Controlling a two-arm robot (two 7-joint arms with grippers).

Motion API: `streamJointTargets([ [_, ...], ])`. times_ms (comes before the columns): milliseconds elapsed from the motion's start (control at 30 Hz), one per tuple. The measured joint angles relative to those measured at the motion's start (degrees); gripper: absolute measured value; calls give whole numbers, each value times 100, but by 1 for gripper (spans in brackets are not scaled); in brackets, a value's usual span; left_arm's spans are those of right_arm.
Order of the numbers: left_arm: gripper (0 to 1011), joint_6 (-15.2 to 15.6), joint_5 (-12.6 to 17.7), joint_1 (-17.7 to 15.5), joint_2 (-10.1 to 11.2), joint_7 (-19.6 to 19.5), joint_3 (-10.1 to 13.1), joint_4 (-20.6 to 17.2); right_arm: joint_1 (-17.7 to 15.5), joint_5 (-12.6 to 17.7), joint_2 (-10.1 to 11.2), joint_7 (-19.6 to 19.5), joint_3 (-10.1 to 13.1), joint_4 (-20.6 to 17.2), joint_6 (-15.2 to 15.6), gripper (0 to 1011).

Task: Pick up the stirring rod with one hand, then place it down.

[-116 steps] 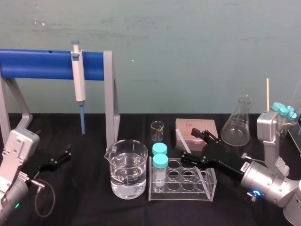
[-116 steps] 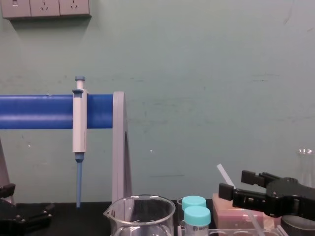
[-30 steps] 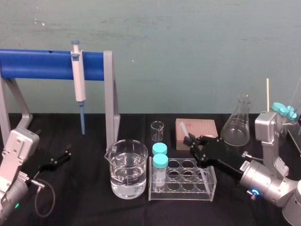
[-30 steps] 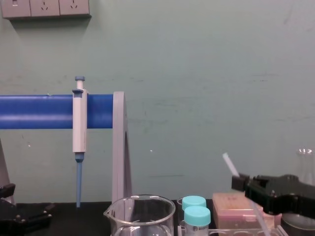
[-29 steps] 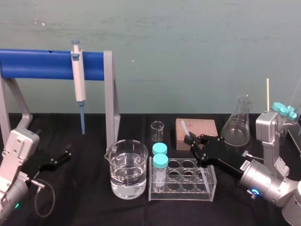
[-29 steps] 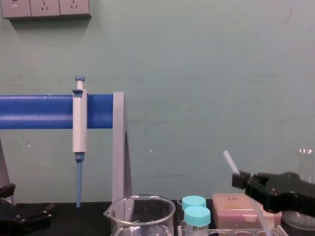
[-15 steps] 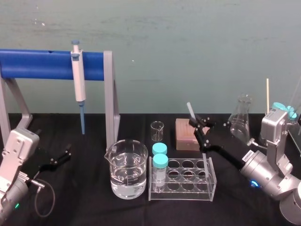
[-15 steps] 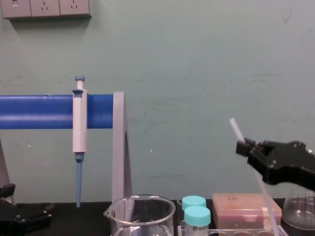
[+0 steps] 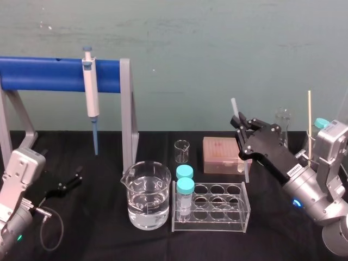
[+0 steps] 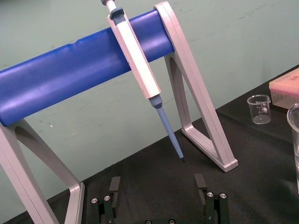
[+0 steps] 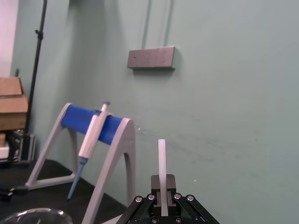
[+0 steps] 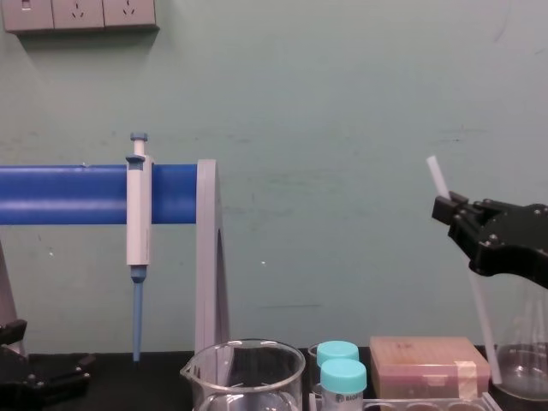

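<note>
White label on R arm too small to read. R claw clamped tight on stirring rod, held near upright, slightly tilted, lower end by pink box & tube rack. L claw spread wide, empty, low at desk left.

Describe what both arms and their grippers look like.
Both arms are silver-grey metal with rounded links, each ending in a black gripper with jointed jaws. The left arm has a loose grey cable loop and a green light behind the left gripper. The right gripper bears a white label, and the right arm shows a blue light.
</note>
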Motion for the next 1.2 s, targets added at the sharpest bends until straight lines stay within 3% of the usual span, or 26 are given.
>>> streamJointTargets([
  [167,1000,0,0,0,0,0,0,0,-57,-71,-115,-146,129,11,-169,66],
  [433,1000,0,0,0,0,0,0,0,-203,-489,-375,-578,367,105,-817,66],
  [667,1000,0,0,0,0,0,0,0,-240,-552,-496,-593,475,252,-1106,66],
  [1200,1000,0,0,0,0,0,0,0,-270,-390,-563,-405,565,353,-1052,66],
])
